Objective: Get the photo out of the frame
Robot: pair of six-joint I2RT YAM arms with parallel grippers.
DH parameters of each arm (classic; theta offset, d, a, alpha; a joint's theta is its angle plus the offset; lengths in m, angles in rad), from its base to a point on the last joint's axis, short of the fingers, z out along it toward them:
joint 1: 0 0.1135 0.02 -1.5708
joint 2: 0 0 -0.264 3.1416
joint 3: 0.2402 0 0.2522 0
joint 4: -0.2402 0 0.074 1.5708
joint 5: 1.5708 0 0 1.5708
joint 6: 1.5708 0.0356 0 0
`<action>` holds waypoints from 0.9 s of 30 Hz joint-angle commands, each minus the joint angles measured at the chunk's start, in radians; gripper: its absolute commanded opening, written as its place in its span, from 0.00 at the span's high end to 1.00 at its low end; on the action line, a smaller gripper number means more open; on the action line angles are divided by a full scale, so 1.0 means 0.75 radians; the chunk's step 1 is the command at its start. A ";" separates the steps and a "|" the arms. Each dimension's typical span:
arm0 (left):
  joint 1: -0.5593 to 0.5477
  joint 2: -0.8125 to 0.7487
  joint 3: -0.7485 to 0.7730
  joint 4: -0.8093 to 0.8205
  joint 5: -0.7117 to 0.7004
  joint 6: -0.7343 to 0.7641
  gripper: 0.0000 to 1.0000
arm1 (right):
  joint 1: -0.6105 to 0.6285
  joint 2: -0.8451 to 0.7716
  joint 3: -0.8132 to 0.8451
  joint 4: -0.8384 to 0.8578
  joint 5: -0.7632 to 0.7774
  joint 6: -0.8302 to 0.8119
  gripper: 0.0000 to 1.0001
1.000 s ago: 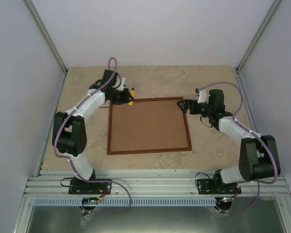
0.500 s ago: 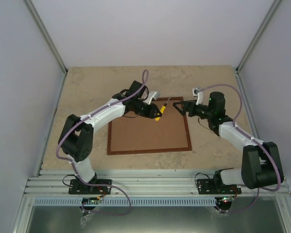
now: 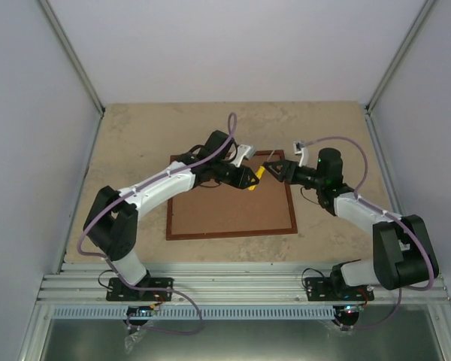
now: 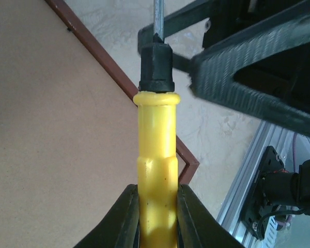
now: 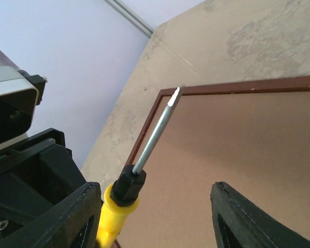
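Note:
The frame (image 3: 233,235) lies face down on the table, its brown fibreboard back (image 3: 225,207) up inside thin reddish-brown edges. The photo is hidden under that back. My left gripper (image 3: 249,181) is shut on the yellow handle of a screwdriver (image 4: 156,150) over the frame's far right part; in the left wrist view the gripper (image 4: 156,194) clamps the handle from both sides. My right gripper (image 5: 155,206) is open, facing the left one. The screwdriver's black collar and metal shaft (image 5: 155,137) stand between its fingers (image 5: 237,217), close to the left one.
The frame's edge (image 5: 237,87) and the beige stone-patterned table (image 3: 135,135) lie under both grippers. Grey walls close the table on three sides. An aluminium rail (image 3: 240,289) with both arm bases runs along the near edge.
My left arm swung from the frame's far left corner toward its far right corner, carrying the screwdriver. My right gripper moved left to meet it and its jaws narrowed around the shaft.

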 commanded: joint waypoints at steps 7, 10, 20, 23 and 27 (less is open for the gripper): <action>-0.080 -0.070 -0.034 0.075 -0.149 -0.003 0.98 | 0.092 -0.021 -0.003 0.070 0.069 0.179 0.54; -0.101 -0.079 -0.041 0.078 -0.188 0.001 0.98 | 0.112 -0.025 -0.015 0.083 0.089 0.247 0.60; -0.139 -0.120 -0.035 0.054 -0.283 0.046 0.95 | 0.130 -0.090 -0.064 0.094 0.139 0.416 0.89; -0.146 -0.131 -0.041 0.058 -0.307 0.045 0.90 | 0.130 -0.125 -0.089 0.105 0.153 0.481 0.99; -0.150 -0.168 -0.088 0.128 -0.319 0.019 0.76 | 0.138 -0.171 -0.120 0.136 0.163 0.587 0.99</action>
